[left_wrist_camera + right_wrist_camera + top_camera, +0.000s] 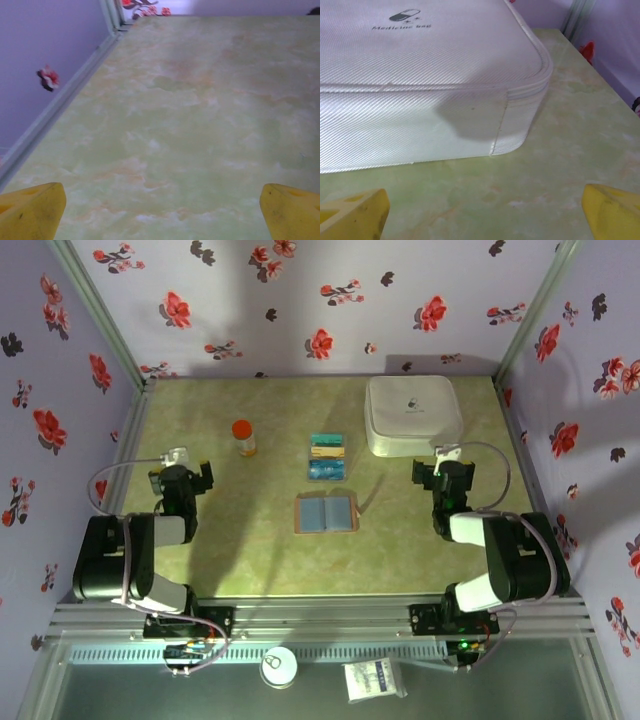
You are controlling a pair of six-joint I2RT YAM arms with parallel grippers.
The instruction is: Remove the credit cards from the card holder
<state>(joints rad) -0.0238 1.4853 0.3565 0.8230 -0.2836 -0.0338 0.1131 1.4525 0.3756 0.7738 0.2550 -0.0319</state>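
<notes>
Small tan-brown bifold card holder (327, 512) lies opened flat mid-desk, grey-blue panels up and looking bare. The thin teal and blue credit cards (327, 456) sit in a row just beyond it, apart from it. Both the left fingers (30, 212) and right fingers (355, 215) gape wide and empty, out at the sides - job looks done to me.

1. Table (190, 110): pale green marbled top, bare.
2. Left gripper (160, 212): yellow fingertips (32, 210) at the bottom corners, wide apart, nothing between them.
3. Rail (60, 100): grey, along the table's left edge.
4. Wall (45, 35): lilac, one red flower (48, 78).
</notes>
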